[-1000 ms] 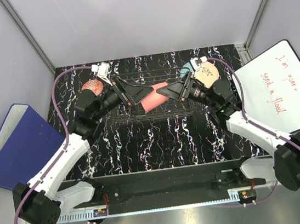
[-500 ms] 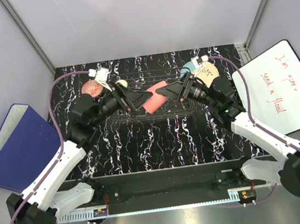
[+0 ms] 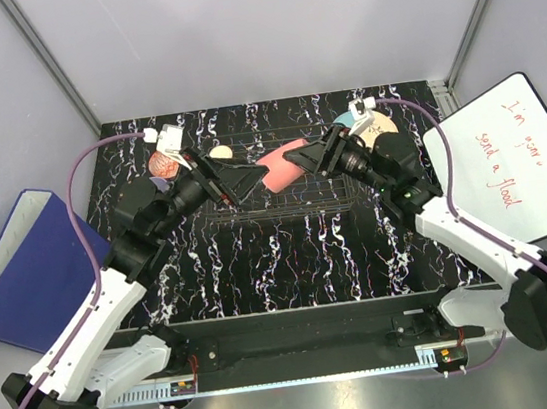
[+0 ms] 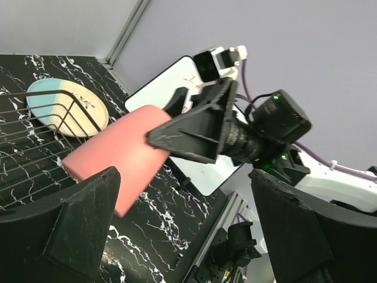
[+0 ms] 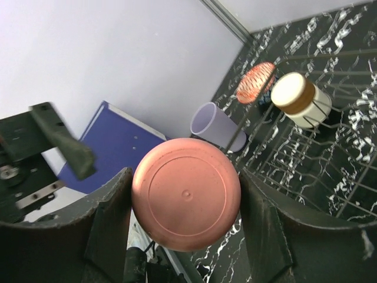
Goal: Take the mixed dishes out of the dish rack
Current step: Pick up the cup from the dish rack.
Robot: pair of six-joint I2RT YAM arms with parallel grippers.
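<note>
My right gripper (image 3: 295, 159) is shut on the salmon-pink cup (image 3: 282, 168) and holds it on its side above the wire dish rack (image 3: 328, 195). In the right wrist view the cup's base (image 5: 186, 201) fills the gap between the fingers. My left gripper (image 3: 255, 177) is open and empty, facing the cup's other end (image 4: 115, 159) from the left. The whitish cup (image 5: 300, 100) lies in the rack's back left. The blue-and-cream plate (image 3: 373, 129) leans at the rack's back right. The red-orange bowl (image 3: 159, 165) and the lavender cup (image 5: 215, 127) are left of the rack.
A blue binder (image 3: 20, 268) lies off the table's left edge. A whiteboard (image 3: 510, 158) with red writing lies at the right. The marbled black tabletop (image 3: 291, 263) stretches between the rack and the arm bases.
The right gripper has lowered the salmon-pink cup a little and moved it farther back over the rack. The left arm has risen and its gripper has shifted slightly left, staying open.
</note>
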